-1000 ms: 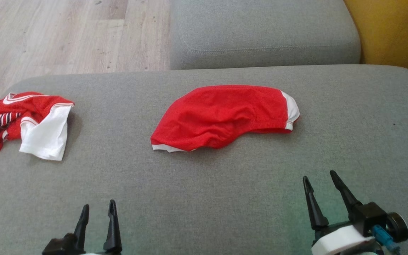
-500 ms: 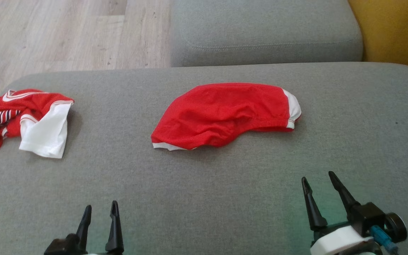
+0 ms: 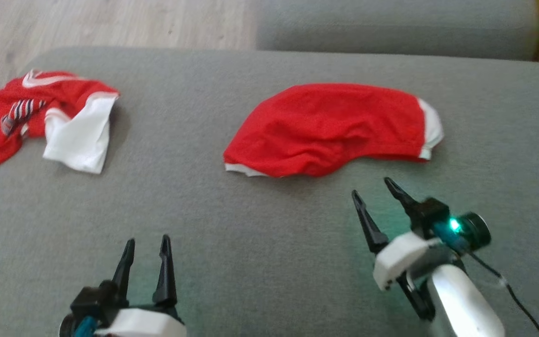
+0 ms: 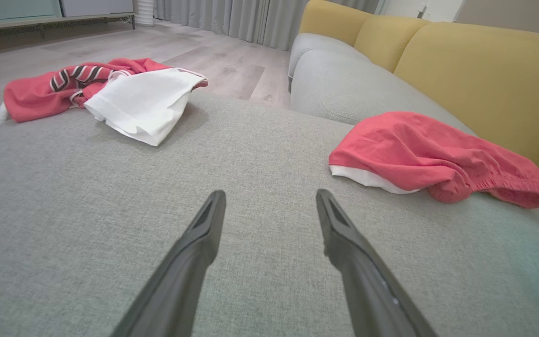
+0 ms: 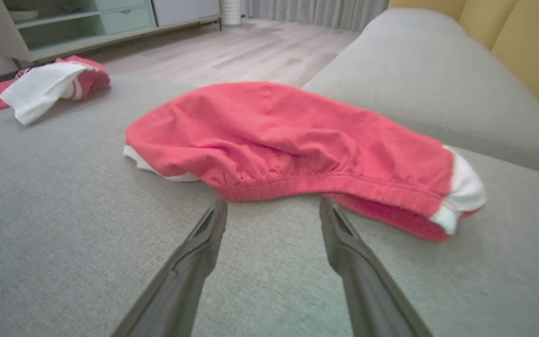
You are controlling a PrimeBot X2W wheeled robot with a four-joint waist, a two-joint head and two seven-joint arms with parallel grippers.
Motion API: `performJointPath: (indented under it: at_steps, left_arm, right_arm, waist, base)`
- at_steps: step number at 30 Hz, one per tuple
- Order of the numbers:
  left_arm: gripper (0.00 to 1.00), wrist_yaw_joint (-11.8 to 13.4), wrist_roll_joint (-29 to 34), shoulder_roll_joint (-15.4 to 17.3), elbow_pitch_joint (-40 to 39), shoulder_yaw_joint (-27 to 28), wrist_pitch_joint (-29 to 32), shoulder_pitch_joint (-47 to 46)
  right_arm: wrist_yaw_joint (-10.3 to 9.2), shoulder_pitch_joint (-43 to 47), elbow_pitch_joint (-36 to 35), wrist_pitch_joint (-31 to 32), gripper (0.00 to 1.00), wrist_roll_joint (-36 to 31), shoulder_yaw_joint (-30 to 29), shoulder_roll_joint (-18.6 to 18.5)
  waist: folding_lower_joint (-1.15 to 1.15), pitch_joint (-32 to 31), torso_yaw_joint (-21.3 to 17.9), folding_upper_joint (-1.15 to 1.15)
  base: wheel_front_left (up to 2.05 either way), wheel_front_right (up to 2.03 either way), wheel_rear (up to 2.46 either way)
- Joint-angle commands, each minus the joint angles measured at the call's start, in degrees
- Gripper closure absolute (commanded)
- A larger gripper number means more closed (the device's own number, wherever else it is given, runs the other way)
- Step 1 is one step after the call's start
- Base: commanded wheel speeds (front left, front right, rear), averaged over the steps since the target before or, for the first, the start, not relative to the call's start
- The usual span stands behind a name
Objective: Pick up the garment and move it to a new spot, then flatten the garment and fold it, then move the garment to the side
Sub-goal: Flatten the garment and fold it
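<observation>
right claw (image 3: pixel 371 187): fingers spread wide, holding nothing | red shorts (image 3: pixel 335 128): just ahead of its tips, not touching | left claw (image 3: pixel 148 238): parted, over grey cushion (image 3: pixel 251 243) | crumpled shirt (image 3: pixel 45 121): well ahead, to its left

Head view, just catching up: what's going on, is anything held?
Nothing is held. The right end effector, open, points at the near edge of the red garment in the middle, just short of it. The left end effector, also open, hovers further back over the grey sofa cushion. A second red and white garment lies crumpled at the far left.
</observation>
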Motion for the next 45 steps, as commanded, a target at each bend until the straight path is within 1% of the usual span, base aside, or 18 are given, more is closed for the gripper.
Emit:
performJointPath:
  at_steps: [1,2,4,8,13,16,21,24,25,26,28,29,34,36,40,45]
  left_arm:
    - [0.0,-0.1,0.5,0.1,-1.6,1.9,-0.5,-2.6]
    - [0.0,-0.2,0.7,-0.3,-1.7,1.9,-0.5,-3.3]
    - [0.0,-0.3,0.9,-0.7,-1.5,1.9,-0.5,-4.0]
    - [0.0,-0.8,1.2,-1.4,-1.1,2.0,-0.6,-4.8]
    - [0.0,-1.3,1.7,-2.2,-0.5,2.3,-0.7,-5.3]
    - [0.0,-1.5,2.1,-2.7,-0.2,2.4,-0.7,-5.6]
    - [0.0,-1.7,2.5,-3.3,0.1,2.8,-0.7,-5.8]
    - [0.0,-1.9,2.8,-3.6,0.1,3.1,-0.7,-5.8]
    - [0.0,-2.0,2.9,-3.7,0.1,3.1,-0.7,-5.8]
    - [0.0,-2.1,3.0,-3.7,0.1,3.2,-0.7,-5.9]
    - [0.0,-2.2,3.2,-3.9,0.3,3.3,-0.7,-5.9]
    - [0.0,-2.3,3.3,-4.0,0.4,3.4,-0.7,-5.9]
    - [0.0,-2.5,3.5,-4.1,0.8,3.8,-0.7,-5.8]
    - [0.0,-2.6,3.6,-4.2,0.9,4.2,-0.7,-5.5]
    - [0.0,-2.7,3.8,-4.2,0.9,4.7,-0.7,-4.8]
    - [0.0,-2.9,4.0,-4.1,0.9,5.0,-0.7,-3.7]
  right_arm:
    - [-0.04,-2.3,-0.8,0.4,0.0,0.5,1.7,-0.1]
    - [-0.04,-5.1,2.6,2.3,0.0,1.6,2.7,-0.1]
    - [-0.04,-7.6,5.8,3.7,0.0,3.0,3.4,-0.1]
    - [-0.04,-11.4,11.1,5.7,0.0,6.1,4.2,-0.1]
    - [-0.04,-15.3,16.4,6.9,0.0,10.2,4.7,-0.1]
    - [-0.04,-17.6,18.2,5.7,0.0,11.6,5.3,-0.1]
    - [-0.04,-20.3,19.0,1.2,0.0,13.7,6.0,-0.1]
    - [-0.04,-21.4,19.4,-1.1,0.0,13.7,6.2,-0.1]
    - [-0.04,-21.7,19.5,-1.8,0.18,13.6,6.3,-0.1]
    - [-0.04,-22.0,19.7,-2.4,0.52,13.7,6.2,-0.1]
    - [-0.04,-22.6,20.0,-3.5,0.79,13.8,6.0,-0.1]
    - [-0.04,-22.9,20.2,-3.8,1.0,13.8,6.0,-0.1]
    - [-0.04,-23.9,20.0,-5.5,1.0,13.8,7.2,-0.1]
    - [-0.04,-24.3,18.7,-6.2,1.0,14.5,8.6,-0.1]
    - [-0.04,-24.2,13.9,-5.7,1.0,17.3,12.8,-0.1]
    - [-0.04,-22.6,5.4,-1.7,1.0,20.4,18.1,-0.1]
  waist:
    - [-0.01,2.2,2.2,0.0]
    - [-0.01,3.5,3.5,0.0]
    - [-0.01,4.6,4.8,0.0]
    - [-0.01,6.3,6.8,0.0]
    - [-0.01,7.4,8.2,0.0]
    - [-0.01,7.7,8.5,0.0]
    - [-0.01,8.1,8.5,0.0]
    - [-0.01,8.2,8.4,0.0]
    - [-0.01,8.2,8.4,0.0]
    - [-0.01,8.2,8.4,0.0]
    - [-0.01,8.2,8.4,0.0]
    - [-0.01,8.1,8.4,0.0]
    - [-0.01,7.5,8.2,0.0]
    - [-0.01,6.8,7.8,0.0]
    - [-0.01,4.6,6.6,0.0]
    - [-0.01,1.3,4.7,0.0]
  base:
    - [0.0,0.0,0.0]
    - [0.0,0.0,0.0]
    - [0.0,0.0,0.0]
    - [0.0,0.0,0.0]
    - [0.0,0.0,0.0]
    - [0.0,0.0,0.0]
    - [0.0,0.0,0.0]
    - [0.0,0.0,0.0]
    - [0.0,0.0,0.0]
    - [0.0,0.0,0.0]
    - [0.0,0.0,0.0]
    - [0.0,0.0,0.0]
    - [0.0,0.0,0.0]
    - [0.0,0.0,0.0]
    - [0.0,0.0,0.0]
    - [0.0,0.0,0.0]
